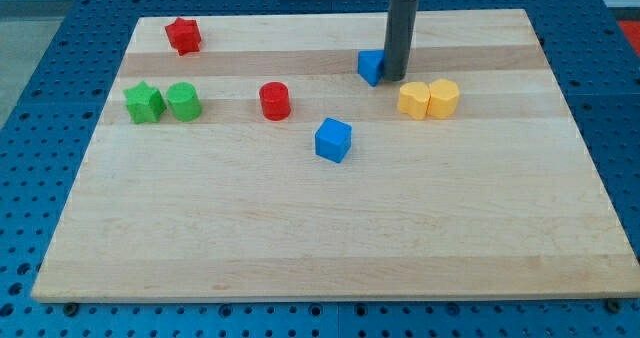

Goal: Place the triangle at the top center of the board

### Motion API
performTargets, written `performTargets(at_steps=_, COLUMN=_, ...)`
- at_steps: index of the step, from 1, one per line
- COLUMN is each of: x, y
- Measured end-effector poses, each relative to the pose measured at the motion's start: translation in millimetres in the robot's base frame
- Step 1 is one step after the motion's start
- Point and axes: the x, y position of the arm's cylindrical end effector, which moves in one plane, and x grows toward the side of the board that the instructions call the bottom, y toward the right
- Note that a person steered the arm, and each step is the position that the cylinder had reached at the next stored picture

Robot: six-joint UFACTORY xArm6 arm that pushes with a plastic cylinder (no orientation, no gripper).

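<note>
A small blue triangle block (370,66) lies near the view's top centre of the wooden board (330,228). My tip (394,78) stands right against the triangle's right side, touching or almost touching it. The rod rises from there to the view's top edge and hides part of the triangle's right edge.
A blue cube (333,140) lies below the triangle. A red cylinder (275,101) lies to its left. A green star (144,103) and a green cylinder (184,101) sit at the left. A red star (184,35) is at top left. Two yellow blocks (413,100) (443,98) lie right of my tip.
</note>
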Motion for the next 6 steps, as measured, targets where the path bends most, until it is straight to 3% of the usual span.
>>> performTargets(at_steps=6, x=-27.5, y=-96.3)
